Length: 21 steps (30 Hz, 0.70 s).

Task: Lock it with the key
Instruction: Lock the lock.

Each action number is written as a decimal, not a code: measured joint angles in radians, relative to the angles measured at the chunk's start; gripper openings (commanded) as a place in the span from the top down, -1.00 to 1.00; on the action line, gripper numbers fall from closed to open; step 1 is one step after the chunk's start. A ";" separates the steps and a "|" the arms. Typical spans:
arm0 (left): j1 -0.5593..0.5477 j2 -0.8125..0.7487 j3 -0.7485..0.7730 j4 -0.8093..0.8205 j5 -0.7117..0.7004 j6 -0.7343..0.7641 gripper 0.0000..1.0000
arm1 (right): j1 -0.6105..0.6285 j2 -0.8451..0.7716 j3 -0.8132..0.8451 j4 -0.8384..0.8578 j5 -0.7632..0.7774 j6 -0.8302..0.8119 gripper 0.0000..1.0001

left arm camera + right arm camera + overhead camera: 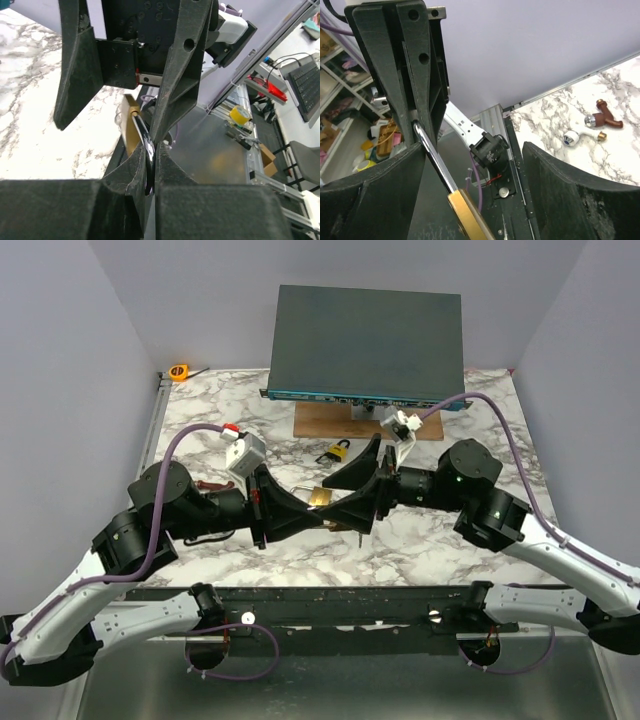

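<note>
A brass padlock (321, 497) with a chrome shackle is held above the marble table (480, 420) at its middle. My left gripper (312, 510) is shut on the shackle; in the left wrist view (149, 155) the shackle (145, 137) is pinched between the jaws with the brass body (131, 125) beyond them. My right gripper (336, 498) is open, its jaws spread either side of the padlock without touching it. In the right wrist view (472, 150) the brass body (468, 216) sits between its fingers. I cannot make out a key.
A second, yellow-and-black padlock (337, 452) lies behind the grippers. A dark grey box (365, 340) on a wooden stand sits at the back. An orange tape measure (179, 371) is at the left. Small brown (603, 119) and white (576, 136) parts lie on the marble.
</note>
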 measured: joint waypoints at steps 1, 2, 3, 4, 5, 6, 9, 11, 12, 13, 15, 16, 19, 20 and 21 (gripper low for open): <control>-0.002 0.002 0.015 -0.011 -0.006 0.006 1.00 | 0.002 -0.010 -0.005 0.002 0.016 -0.005 -0.72; -0.004 0.005 0.027 -0.024 -0.010 0.010 1.00 | 0.004 -0.025 -0.013 0.002 0.031 -0.013 -0.73; -0.005 0.006 0.049 -0.051 -0.019 0.022 1.00 | 0.004 -0.048 -0.026 0.001 0.038 -0.017 -0.74; -0.004 0.005 0.068 -0.074 -0.026 0.031 1.00 | 0.004 -0.075 -0.037 -0.001 0.045 -0.023 -0.75; -0.004 0.003 0.086 -0.096 -0.033 0.039 1.00 | 0.004 -0.103 -0.044 -0.004 0.052 -0.029 -0.76; -0.005 -0.003 0.101 -0.109 -0.041 0.050 1.00 | 0.004 -0.130 -0.045 -0.009 0.056 -0.037 -0.77; -0.004 -0.025 0.133 -0.140 -0.061 0.076 1.00 | 0.005 -0.191 -0.045 -0.011 0.055 -0.060 -0.77; -0.004 -0.036 0.154 -0.165 -0.072 0.090 1.00 | 0.005 -0.213 -0.039 -0.011 0.034 -0.070 -0.67; -0.004 -0.041 0.166 -0.175 -0.074 0.095 1.00 | 0.005 -0.214 -0.032 -0.011 0.019 -0.074 -0.62; -0.004 -0.045 0.187 -0.185 -0.076 0.099 1.00 | 0.005 -0.211 -0.026 -0.011 0.003 -0.078 -0.58; -0.004 -0.046 0.209 -0.185 -0.076 0.104 1.00 | 0.005 -0.196 -0.022 -0.013 -0.023 -0.086 -0.49; -0.004 -0.048 0.216 -0.181 -0.074 0.104 1.00 | 0.005 -0.187 -0.022 -0.016 -0.034 -0.091 -0.43; -0.004 -0.055 0.226 -0.182 -0.072 0.105 1.00 | 0.005 -0.152 -0.020 -0.032 -0.060 -0.105 -0.23; -0.004 -0.056 0.228 -0.182 -0.070 0.105 1.00 | 0.005 -0.137 -0.020 -0.034 -0.067 -0.107 -0.19; -0.004 -0.056 0.230 -0.182 -0.069 0.105 1.00 | 0.005 -0.123 -0.020 -0.036 -0.072 -0.109 -0.14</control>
